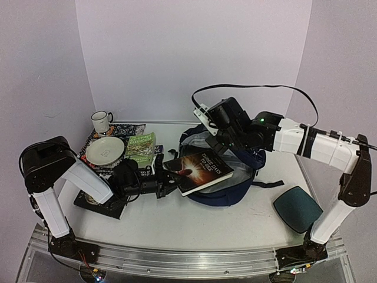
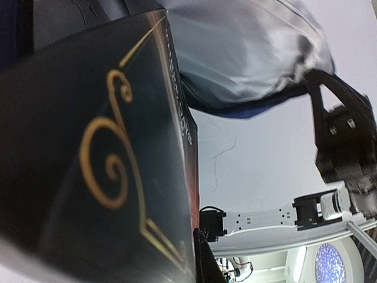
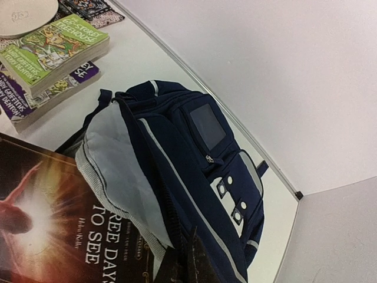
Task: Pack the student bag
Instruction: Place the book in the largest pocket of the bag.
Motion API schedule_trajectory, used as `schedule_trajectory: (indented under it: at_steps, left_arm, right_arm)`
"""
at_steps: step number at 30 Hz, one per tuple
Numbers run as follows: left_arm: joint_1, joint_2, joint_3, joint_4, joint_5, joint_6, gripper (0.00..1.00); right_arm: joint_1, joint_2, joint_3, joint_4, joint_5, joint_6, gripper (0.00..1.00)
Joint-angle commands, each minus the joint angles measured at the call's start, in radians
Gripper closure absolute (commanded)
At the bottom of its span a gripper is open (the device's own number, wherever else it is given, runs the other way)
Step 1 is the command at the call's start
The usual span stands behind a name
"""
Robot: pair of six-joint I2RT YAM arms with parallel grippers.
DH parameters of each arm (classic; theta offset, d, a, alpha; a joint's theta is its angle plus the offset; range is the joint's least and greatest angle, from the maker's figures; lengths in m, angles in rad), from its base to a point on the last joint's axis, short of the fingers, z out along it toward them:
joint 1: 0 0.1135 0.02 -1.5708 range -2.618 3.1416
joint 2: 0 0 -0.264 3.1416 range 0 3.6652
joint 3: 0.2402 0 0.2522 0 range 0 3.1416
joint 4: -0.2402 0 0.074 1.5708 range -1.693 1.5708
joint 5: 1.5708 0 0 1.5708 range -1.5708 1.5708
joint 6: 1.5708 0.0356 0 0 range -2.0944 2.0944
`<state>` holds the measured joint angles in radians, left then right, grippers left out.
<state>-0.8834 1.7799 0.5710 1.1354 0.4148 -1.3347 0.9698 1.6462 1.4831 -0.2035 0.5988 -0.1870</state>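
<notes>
Backpack (image 1: 231, 197): navy with white piping, lying at the centre of the bench (image 1: 194, 230). Its mouth is turned toward 6 o'clock and gapes, showing the grey lining (image 3: 112, 159). Most of the interior is hidden, and no contents can be made out.

Book (image 1: 200, 171): dark cover with a burst of light. The left jaws grasp it at its 9 o'clock edge. It is tilted, its far half over the backpack's mouth and not inside. Judged: insertion begun, not finished.

Right jaws: clenched at the backpack's 12 o'clock rim, apparently pinching the fabric to hold the mouth up.

Outstanding, as judged:
- green paperback (image 1: 140, 147), lying on a purple book (image 3: 23, 103) at 9 to 10 o'clock of the backpack
- plate (image 1: 105, 151) and mug (image 1: 101, 121), further out toward 10 o'clock
- teal pad (image 1: 297, 207), at 4 o'clock

Which of these belong in the load cannot be told. The zip is not closed.

Edges: the mouth rim is soft, and the book looks nearly as wide as the opening. Its corners could likely snag the rim unless it is angled down.

Room:
- 6 o'clock of the backpack: open bench as far as the metal rail (image 1: 177, 259).
- 12 o'clock: the wall (image 1: 177, 59) is close.
- 3 o'clock: a strap (image 1: 272, 184) trails across the bench.
- 9 o'clock: the paperback sits just beside the left arm (image 1: 82, 180), so there is little sideways slack.
</notes>
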Motion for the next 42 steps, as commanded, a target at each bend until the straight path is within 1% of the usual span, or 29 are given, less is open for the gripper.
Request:
schedule_trajectory:
  at_steps: [1,6,9,11,21,26,32,35,39,42]
  left_arm:
    - [0.008,0.015,0.086,0.000,-0.102,-0.022,1.00]
    - [0.008,0.029,0.133,-0.079,-0.210,-0.051,1.00]
    - [0.007,0.044,0.192,-0.168,-0.241,-0.048,1.00]
    - [0.006,0.058,0.229,-0.189,-0.260,-0.037,1.00]
    - [-0.006,0.093,0.355,-0.189,-0.378,-0.012,1.00]
    - [-0.020,0.192,0.469,-0.190,-0.400,-0.003,1.00]
    - [-0.034,0.297,0.561,-0.190,-0.439,-0.007,0.98]
    - [-0.051,0.323,0.578,-0.192,-0.475,0.013,0.92]
    - [-0.072,0.380,0.610,-0.201,-0.467,0.019,0.76]
    - [-0.091,0.383,0.607,-0.218,-0.478,0.047,0.64]
  right_arm:
    - [0.049,-0.007,0.090,0.112,0.079,0.017,1.00]
    - [0.085,0.012,0.106,0.116,0.102,0.035,1.00]
    - [0.102,0.028,0.117,0.118,0.107,0.044,1.00]
    - [0.111,0.038,0.123,0.119,0.112,0.047,1.00]
    - [0.122,0.056,0.119,0.121,0.102,0.099,1.00]
    - [0.129,0.066,0.114,0.121,0.079,0.123,1.00]
    - [0.133,0.059,0.096,0.119,0.068,0.130,1.00]
    - [0.132,0.056,0.085,0.120,0.082,0.127,1.00]
    - [0.132,0.068,0.082,0.122,0.104,0.119,1.00]
    - [0.132,0.071,0.073,0.130,0.136,0.105,1.00]
